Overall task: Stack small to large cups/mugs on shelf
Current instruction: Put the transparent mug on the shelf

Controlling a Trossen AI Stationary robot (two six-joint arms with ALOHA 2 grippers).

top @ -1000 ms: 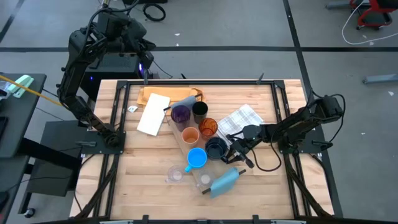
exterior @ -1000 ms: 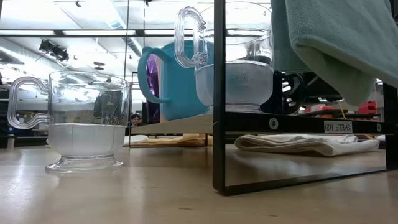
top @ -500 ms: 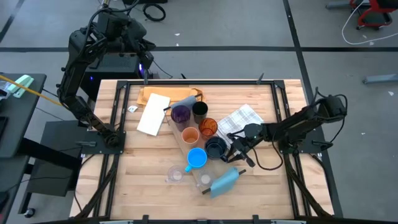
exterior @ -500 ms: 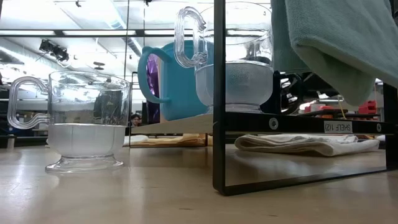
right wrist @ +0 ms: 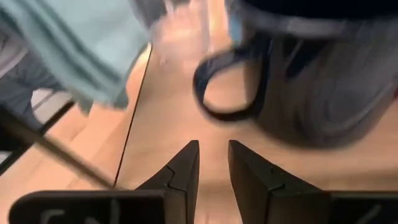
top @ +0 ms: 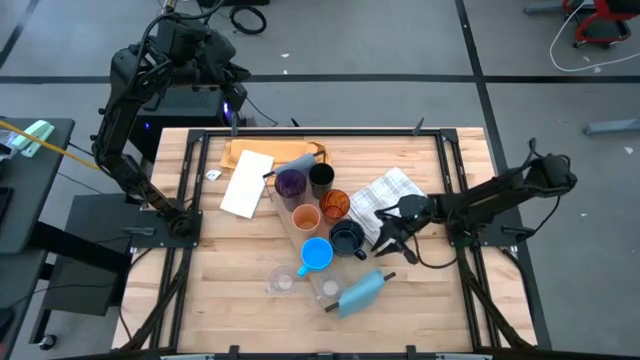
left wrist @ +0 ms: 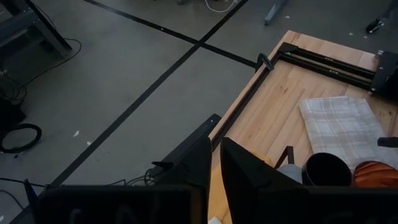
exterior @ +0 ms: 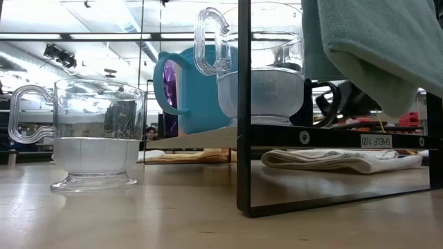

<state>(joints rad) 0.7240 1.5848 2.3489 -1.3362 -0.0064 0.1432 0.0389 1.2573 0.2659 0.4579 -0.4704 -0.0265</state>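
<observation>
The shelf is a pale plank lying slantwise across the table's middle. On it stand a purple tumbler, a black cup, two orange cups, a dark navy mug, a bright blue mug and a clear glass. Another clear glass stands on the table beside it. My right gripper sits low, just right of the navy mug, narrowly open and empty. Its wrist view shows the mug's handle ahead of the fingertips. My left gripper waits shut, raised beyond the far left corner.
A white checked cloth lies under my right arm. An orange-brown folded cloth with a white sheet lies at the far side. A blue-green cloth hangs over a bar at the shelf's near end. Black rails border the table.
My right gripper has drawn back from the navy mug toward the table's right edge. The mug and the other cups have stayed in place.
</observation>
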